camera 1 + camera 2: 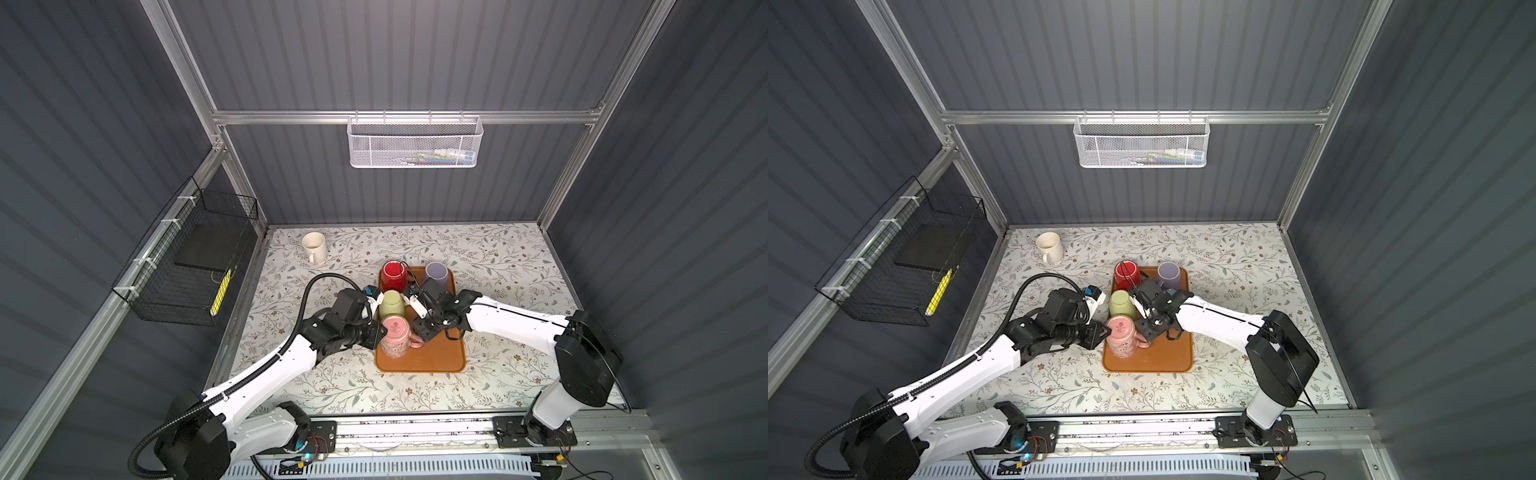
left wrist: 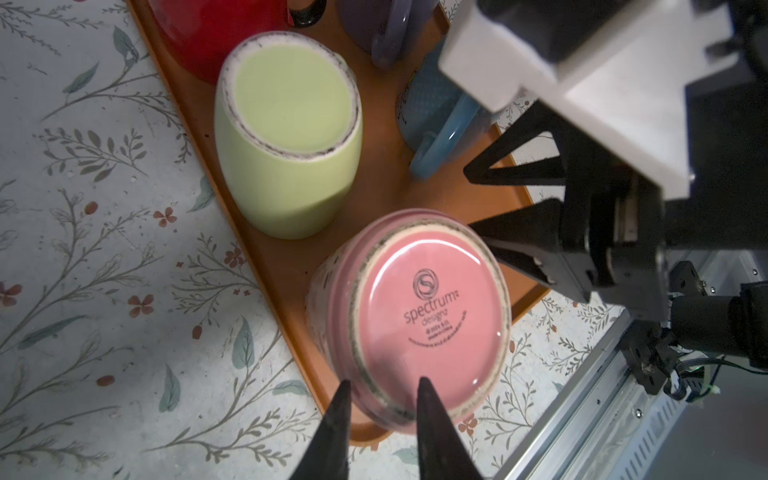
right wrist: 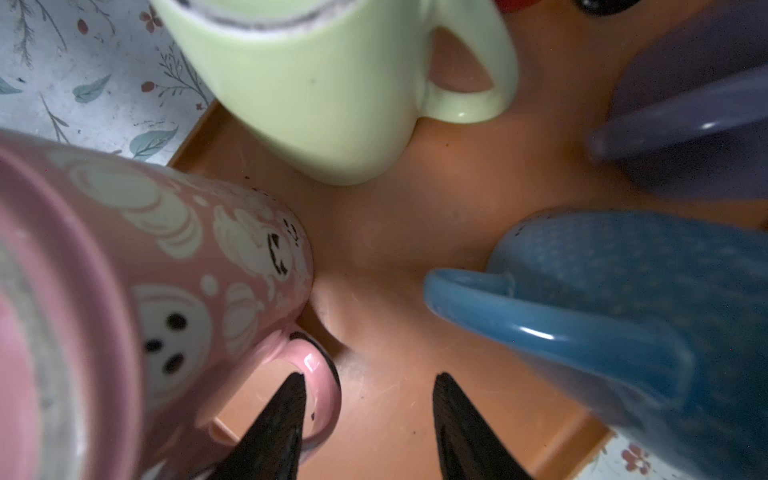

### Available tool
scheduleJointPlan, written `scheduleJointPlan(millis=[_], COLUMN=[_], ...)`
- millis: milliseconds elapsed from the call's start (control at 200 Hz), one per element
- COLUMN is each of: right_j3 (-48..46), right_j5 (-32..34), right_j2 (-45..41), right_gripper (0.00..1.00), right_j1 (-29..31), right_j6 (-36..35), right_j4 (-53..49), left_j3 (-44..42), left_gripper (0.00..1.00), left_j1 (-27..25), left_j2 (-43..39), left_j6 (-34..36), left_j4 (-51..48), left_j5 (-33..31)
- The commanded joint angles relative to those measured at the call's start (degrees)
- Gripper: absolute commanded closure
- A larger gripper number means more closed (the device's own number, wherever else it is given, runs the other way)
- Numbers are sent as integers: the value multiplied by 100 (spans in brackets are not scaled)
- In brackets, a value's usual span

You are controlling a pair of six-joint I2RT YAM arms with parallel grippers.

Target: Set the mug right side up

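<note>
Left gripper [image 2: 383,382] — jaws stood narrowly parted astride the base rim of the pink mug [image 2: 415,316]; grip not discernible. Right gripper [image 3: 370,374]: jaws apart, unclenched, one finger inside the mug's handle loop. Pink mug sat upside down at the near left corner of the orange tray [image 1: 440,361], beside the green mug [image 1: 391,303]. Tabletop [image 1: 519,257] was floral-printed; walls [image 1: 415,62] were grey and ribbed — a white mesh basket [image 1: 415,143] hung behind. Base read "spectrum designz".

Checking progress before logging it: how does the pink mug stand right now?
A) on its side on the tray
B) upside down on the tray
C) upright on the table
B: the pink mug shows its stamped base upward, standing on the orange tray.
</note>
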Motion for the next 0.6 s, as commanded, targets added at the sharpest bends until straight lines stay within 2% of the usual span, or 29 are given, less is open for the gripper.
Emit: scheduleJointPlan(millis=[0,335,595], right_j3=[-177,-638,-976], right_j5=[-57,-445,-765], right_j2=[-187,-517,-705], right_gripper=[48,49,50], right_j1=[65,136,299], right_j6=[256,1231,1837], right_j4=[-83,137,480], left_j3=[-69,-28,-82], left_gripper=[73,74,76], left_j1=[-25,-25,-24], left_j2=[181,731,978], left_j6=[-60,-140,-325], left_j4=[410,966,1279], left_j5=[-99,-517,-596])
